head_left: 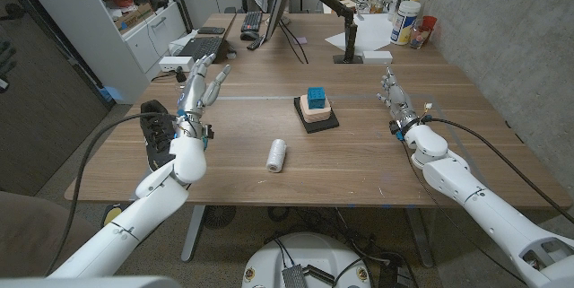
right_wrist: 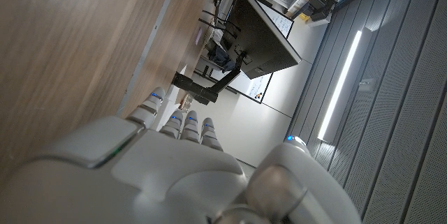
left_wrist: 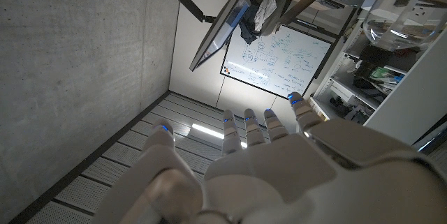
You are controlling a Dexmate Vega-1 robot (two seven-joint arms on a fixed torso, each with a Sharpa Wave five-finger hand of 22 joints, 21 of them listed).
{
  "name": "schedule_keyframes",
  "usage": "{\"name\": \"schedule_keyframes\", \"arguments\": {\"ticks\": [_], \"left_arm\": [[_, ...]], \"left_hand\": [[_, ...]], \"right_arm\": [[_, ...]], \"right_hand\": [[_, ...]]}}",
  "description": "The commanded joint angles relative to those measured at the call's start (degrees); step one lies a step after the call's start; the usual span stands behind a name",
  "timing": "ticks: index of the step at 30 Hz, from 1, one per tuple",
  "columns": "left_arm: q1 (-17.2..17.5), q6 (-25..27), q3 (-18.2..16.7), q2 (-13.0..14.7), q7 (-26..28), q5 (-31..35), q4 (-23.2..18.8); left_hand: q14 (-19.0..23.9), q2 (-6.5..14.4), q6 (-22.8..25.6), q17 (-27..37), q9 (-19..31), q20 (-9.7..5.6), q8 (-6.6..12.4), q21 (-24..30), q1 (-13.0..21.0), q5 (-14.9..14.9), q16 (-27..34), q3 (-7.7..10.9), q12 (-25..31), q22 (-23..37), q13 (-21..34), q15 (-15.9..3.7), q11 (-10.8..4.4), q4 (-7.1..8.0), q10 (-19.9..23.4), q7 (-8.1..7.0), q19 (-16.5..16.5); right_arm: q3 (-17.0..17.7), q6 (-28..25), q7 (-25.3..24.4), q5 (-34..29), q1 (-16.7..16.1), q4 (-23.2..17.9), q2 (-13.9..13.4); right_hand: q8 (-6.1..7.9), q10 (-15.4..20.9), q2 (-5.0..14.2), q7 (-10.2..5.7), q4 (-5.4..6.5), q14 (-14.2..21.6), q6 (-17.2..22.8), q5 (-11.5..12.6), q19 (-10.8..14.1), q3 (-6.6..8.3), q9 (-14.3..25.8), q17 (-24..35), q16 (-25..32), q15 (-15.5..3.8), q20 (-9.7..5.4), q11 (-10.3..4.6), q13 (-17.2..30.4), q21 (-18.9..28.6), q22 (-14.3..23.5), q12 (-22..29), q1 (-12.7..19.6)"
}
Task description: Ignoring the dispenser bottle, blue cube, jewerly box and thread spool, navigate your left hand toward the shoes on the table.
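A pair of black shoes (head_left: 156, 132) lies near the table's left edge, partly hidden behind my left wrist. My left hand (head_left: 199, 89) is raised above the table just right of and beyond the shoes, fingers spread and pointing up, holding nothing. In the left wrist view that hand (left_wrist: 265, 161) points at the ceiling and a monitor. My right hand (head_left: 397, 103) stands open at the right of the table, fingers apart and empty; the right wrist view shows this hand (right_wrist: 160, 175) beside the wooden table (right_wrist: 70, 42).
A blue cube (head_left: 316, 97) sits on a jewelry box (head_left: 317, 117) mid-table. A white thread spool (head_left: 276, 155) lies nearer the front. A bottle (head_left: 406, 17), monitor stand (head_left: 348, 44), keyboard (head_left: 251, 25) and laptop (head_left: 193, 50) stand along the back.
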Motion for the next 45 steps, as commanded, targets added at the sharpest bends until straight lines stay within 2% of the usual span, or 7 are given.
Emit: {"name": "schedule_keyframes", "arguments": {"ticks": [1,23,34,45], "left_arm": [[1.7,9.9,0.1,0.3,1.4,4.0,-3.9],[4.2,17.7,-0.7,0.7,3.0,6.8,-7.9],[6.6,22.9,-1.6,1.2,3.7,9.0,-10.7],[8.5,25.5,-2.7,0.8,4.9,9.8,-11.2]], "left_hand": [[-0.4,0.3,0.9,0.2,0.2,0.21,0.26,-0.2,0.7,-0.2,-0.1,0.20,-0.2,0.1,0.2,0.38,0.27,0.12,-0.2,-0.35,-0.7],[-0.9,0.1,0.0,0.2,0.2,0.40,-0.20,-0.2,0.8,-0.3,-0.2,0.17,-0.4,0.1,0.2,0.51,0.66,0.05,-0.6,0.82,-1.0],[-1.2,0.1,0.0,0.1,0.2,0.45,-0.21,-0.2,1.0,-0.3,-0.3,0.27,-0.5,0.1,0.2,0.63,0.89,-0.04,-0.9,0.85,-1.1],[-1.2,0.2,0.2,0.1,0.2,0.51,-0.10,-0.2,1.4,-0.3,-0.2,0.44,-0.5,0.1,0.2,0.72,0.83,-0.16,-0.8,1.00,-1.2]], "right_arm": [[0.3,0.6,1.2,0.4,-0.2,-0.1,-0.7],[1.1,1.5,1.3,1.1,-1.1,-0.5,-1.0],[0.9,1.6,1.5,1.0,-0.7,0.1,-0.6],[1.0,1.3,1.1,0.8,-0.8,-0.1,-0.9]], "right_hand": [[0.34,-0.3,0.50,-0.43,0.18,-0.4,-0.2,0.0,-0.1,-0.23,0.3,0.3,0.1,0.00,-0.36,0.08,0.2,0.2,0.2,0.1,0.3],[0.32,-0.3,0.54,-0.39,0.12,-0.4,-0.3,0.0,-0.1,-0.38,0.3,0.3,0.1,0.06,-0.38,0.02,0.2,0.2,0.2,0.2,0.3],[0.31,-0.3,0.57,-0.41,0.11,-0.4,-0.3,0.0,-0.1,-0.46,0.3,0.3,0.2,0.08,-0.35,0.03,0.2,0.2,0.2,0.2,0.3],[0.31,-0.3,0.61,-0.37,0.09,-0.5,-0.3,0.0,-0.2,-0.52,0.3,0.3,0.2,0.12,-0.30,0.01,0.2,0.2,0.2,0.2,0.3]]}}
